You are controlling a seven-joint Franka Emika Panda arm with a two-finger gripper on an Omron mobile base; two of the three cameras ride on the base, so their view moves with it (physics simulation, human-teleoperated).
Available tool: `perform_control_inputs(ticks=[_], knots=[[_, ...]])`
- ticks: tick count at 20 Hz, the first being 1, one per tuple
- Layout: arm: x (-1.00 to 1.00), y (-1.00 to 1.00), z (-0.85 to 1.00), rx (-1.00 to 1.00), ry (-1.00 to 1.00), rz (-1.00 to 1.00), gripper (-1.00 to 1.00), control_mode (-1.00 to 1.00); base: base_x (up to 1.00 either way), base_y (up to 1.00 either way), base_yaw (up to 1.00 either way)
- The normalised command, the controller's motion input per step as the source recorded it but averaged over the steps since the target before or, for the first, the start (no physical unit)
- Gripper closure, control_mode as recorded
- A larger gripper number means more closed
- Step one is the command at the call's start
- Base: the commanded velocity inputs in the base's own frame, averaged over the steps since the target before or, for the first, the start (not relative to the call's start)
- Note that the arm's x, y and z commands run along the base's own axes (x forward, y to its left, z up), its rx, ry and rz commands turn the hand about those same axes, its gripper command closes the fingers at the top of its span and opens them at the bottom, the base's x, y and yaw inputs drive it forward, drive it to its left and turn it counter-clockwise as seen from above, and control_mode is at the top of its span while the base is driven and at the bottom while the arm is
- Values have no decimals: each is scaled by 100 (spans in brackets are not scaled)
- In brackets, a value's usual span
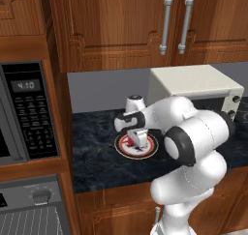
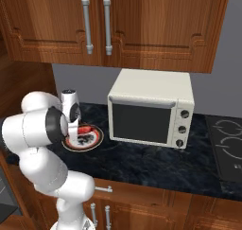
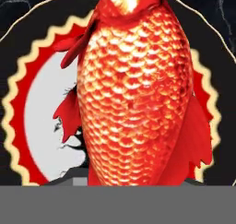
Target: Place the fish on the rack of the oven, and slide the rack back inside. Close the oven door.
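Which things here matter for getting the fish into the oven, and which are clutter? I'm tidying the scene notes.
Job: fish, gripper shut on it, oven, rack.
Clutter: plate under the fish, toaster oven, microwave, cooktop.

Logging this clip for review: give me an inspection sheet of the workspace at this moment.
Surface: dark marbled counter.
Job's things: red fish on the plate; oven lower left, rack showing at its front.
Clutter: white toaster oven on the counter.
Grippers: gripper down over the plate, shut on the fish.
Cables: nothing seen.
Surroundings: wooden cabinets above, microwave at left, cooktop at right.
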Motion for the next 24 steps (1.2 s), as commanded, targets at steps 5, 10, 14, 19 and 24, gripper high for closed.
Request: perform_control_inputs(ticks=[5, 10, 14, 19, 24], knots=[[-81, -2, 82, 1, -19, 5, 100, -100, 0, 0, 0], [-98, -34, 76, 10, -18, 16, 100, -100, 0, 0, 0], [-86, -60, 80, 15, -19, 7, 100, -100, 0, 0, 0], [-68, -41, 54, 8, -12, 3, 100, -100, 0, 0, 0], [-57, -35, 29, 2, -9, 1, 100, -100, 0, 0, 0]])
